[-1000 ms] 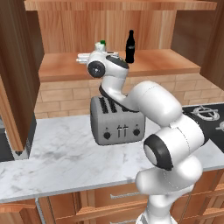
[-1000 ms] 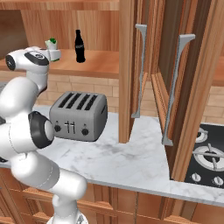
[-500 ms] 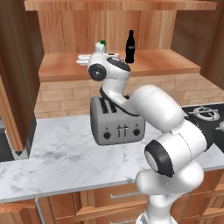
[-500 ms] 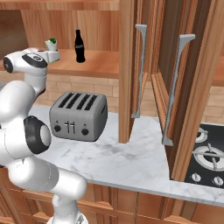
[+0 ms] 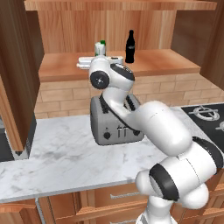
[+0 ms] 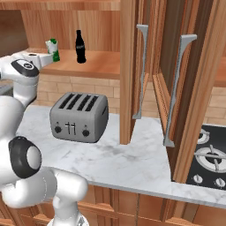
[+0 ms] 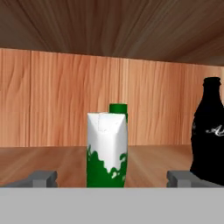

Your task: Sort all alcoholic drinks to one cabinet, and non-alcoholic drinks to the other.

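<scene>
The pincer [image 7: 111, 178] is standing wide apart, empty, facing the green-and-white carton [image 7: 107, 148] at the frame's centre on the cabinet shelf [image 7: 43, 159]; the black bottle [image 7: 211, 131] is sitting at right, likely already sorted.

A silver four-slot toaster [image 6: 79, 117] stands on the white marbled counter [image 6: 132, 161] against a tan brick backsplash [image 5: 61, 94]. At the counter's right end sits a black gas hob [image 6: 207, 161]; wooden drawers [image 5: 109, 199] run below the counter's near edge.
</scene>
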